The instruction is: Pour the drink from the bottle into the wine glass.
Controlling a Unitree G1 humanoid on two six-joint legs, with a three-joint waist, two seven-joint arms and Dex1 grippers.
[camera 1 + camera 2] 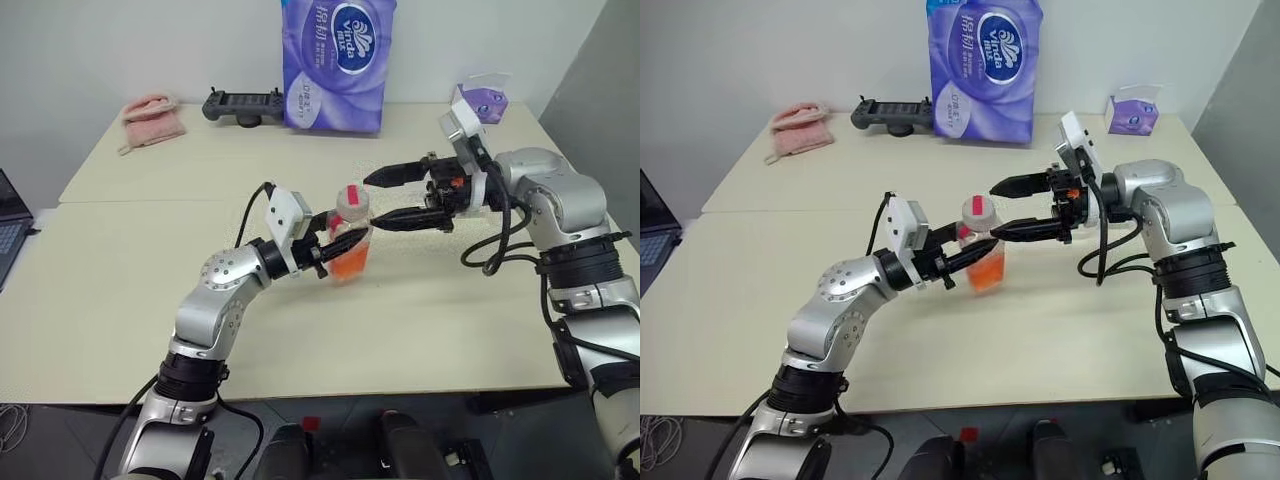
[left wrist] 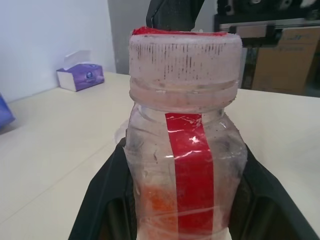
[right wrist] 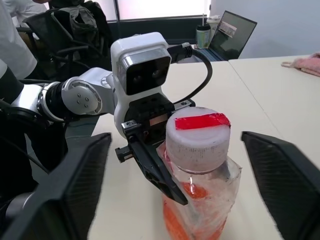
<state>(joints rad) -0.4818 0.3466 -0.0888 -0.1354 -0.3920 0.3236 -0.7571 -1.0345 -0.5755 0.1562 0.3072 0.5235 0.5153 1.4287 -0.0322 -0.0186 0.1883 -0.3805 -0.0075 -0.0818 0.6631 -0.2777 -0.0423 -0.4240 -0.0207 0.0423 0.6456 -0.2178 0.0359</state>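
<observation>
My left gripper (image 1: 338, 246) is shut on the bottle (image 1: 350, 238), a small clear plastic one held upright above the table (image 1: 120, 290). The drink (image 1: 351, 263), orange-red, fills its lower part. The whitish cap (image 3: 197, 137) carries a strip of red tape, and a red strip (image 2: 192, 165) runs down the bottle's side. My right gripper (image 1: 373, 201) reaches in from the right at cap height. It is open, with one finger (image 3: 75, 185) on each side of the cap and a gap to it on both sides. The wine glass is out of view.
At the back of the table stand a purple tissue pack (image 1: 335, 60), a small tissue box (image 1: 485, 100), a black controller (image 1: 242, 105) and a pink cloth (image 1: 150, 118). A laptop (image 1: 10, 225) pokes in at the left edge.
</observation>
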